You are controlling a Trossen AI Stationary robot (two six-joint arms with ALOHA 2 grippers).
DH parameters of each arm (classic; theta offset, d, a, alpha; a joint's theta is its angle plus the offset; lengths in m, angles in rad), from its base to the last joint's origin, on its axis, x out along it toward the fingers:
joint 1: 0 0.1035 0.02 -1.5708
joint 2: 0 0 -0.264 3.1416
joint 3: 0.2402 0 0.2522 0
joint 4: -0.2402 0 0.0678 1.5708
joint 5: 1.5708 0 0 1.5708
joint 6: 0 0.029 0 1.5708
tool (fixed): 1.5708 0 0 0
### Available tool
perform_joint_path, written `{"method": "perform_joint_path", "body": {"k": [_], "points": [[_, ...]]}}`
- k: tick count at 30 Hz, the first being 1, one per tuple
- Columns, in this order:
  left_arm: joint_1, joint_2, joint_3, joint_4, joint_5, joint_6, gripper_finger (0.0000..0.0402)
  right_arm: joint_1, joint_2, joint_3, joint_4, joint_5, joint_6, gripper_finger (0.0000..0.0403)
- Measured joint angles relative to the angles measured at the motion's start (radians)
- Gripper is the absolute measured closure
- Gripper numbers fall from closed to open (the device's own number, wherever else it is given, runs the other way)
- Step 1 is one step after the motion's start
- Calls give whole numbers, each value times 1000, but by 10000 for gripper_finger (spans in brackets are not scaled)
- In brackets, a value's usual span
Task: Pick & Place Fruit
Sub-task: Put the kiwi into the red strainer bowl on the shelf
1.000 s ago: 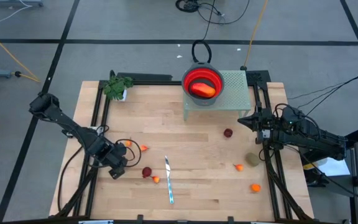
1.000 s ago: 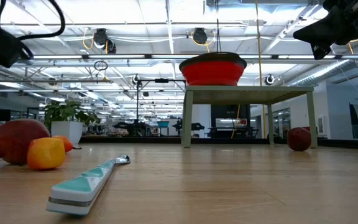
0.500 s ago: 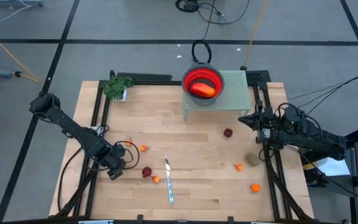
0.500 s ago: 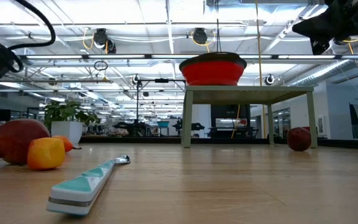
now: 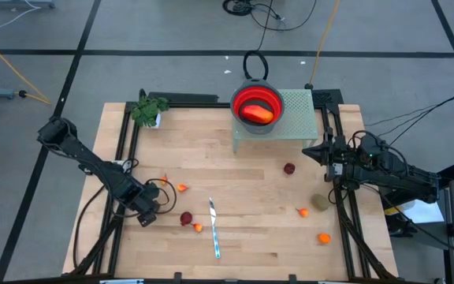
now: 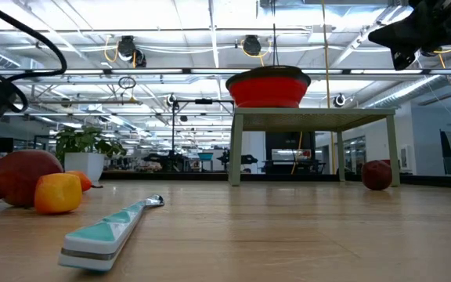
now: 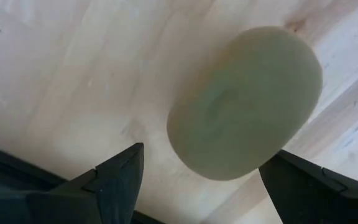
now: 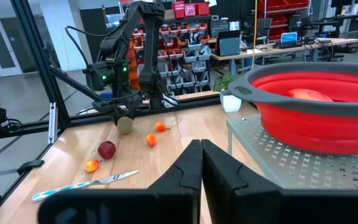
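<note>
The left arm reaches down left of the knife — its gripper spread around an olive kiwi-like fruit on the table — while the right gripper, pressed together, waits near the red bowl.

fruit | small red, orange, olive pieces | scattered on wood; one orange piece in red bowl
</note>
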Motion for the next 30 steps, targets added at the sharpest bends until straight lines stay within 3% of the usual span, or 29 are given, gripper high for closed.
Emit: {"method": "perform_joint_path", "body": {"k": [11, 22, 30], "points": [[1, 0, 0, 19, -23, -36, 94, 0, 0, 0, 0, 0, 1, 403], [1, 0, 0, 35, -160, -9, 94, 0, 0, 0, 0, 0, -5, 403], [1, 0, 0, 35, -169, -29, 94, 0, 0, 0, 0, 0, -5, 403]]}}
